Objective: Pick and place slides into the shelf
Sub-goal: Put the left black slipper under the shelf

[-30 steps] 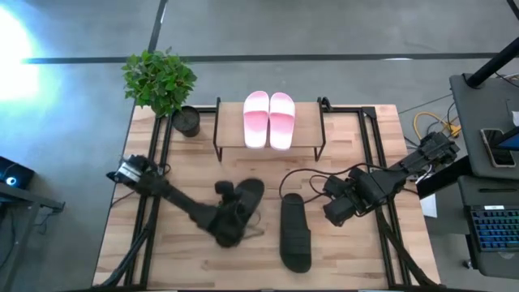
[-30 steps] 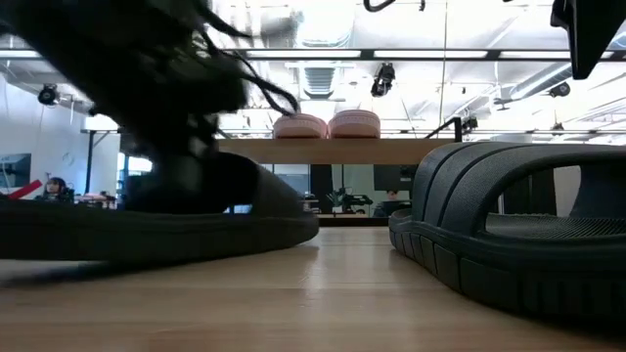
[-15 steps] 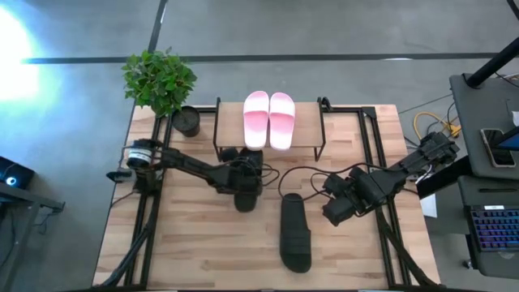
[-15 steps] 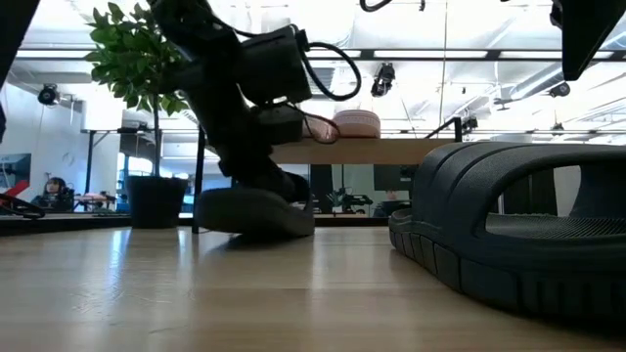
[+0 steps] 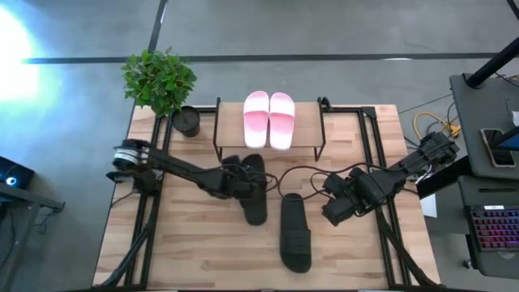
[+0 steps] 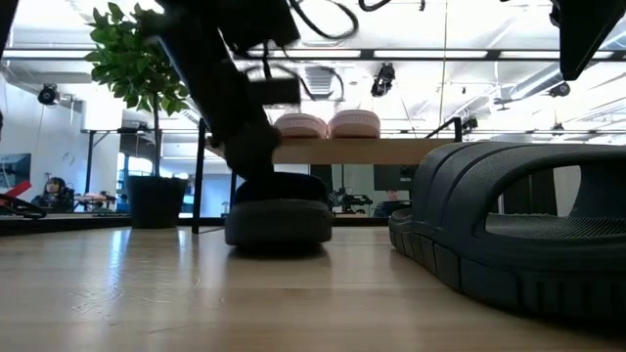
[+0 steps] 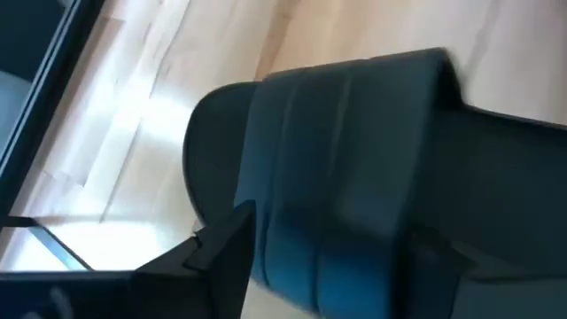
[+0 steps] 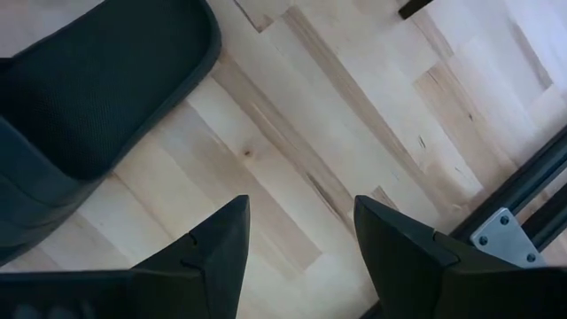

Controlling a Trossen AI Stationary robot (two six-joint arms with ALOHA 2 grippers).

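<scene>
Wooden tabletop carries one black slide lying free beside the right claw, fingers spread and empty. Left claw releases the other black slide before the shelf bearing pink slides.

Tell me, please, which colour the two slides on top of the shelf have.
Light pink. The pink slides lie side by side on the shelf; the high view shows this best.

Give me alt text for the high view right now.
From above, the left gripper releases a black slide just in front of the shelf, which carries the pink pair. The second black slide lies on the table, with the right gripper open beside it and a potted plant at the far left corner.
</scene>
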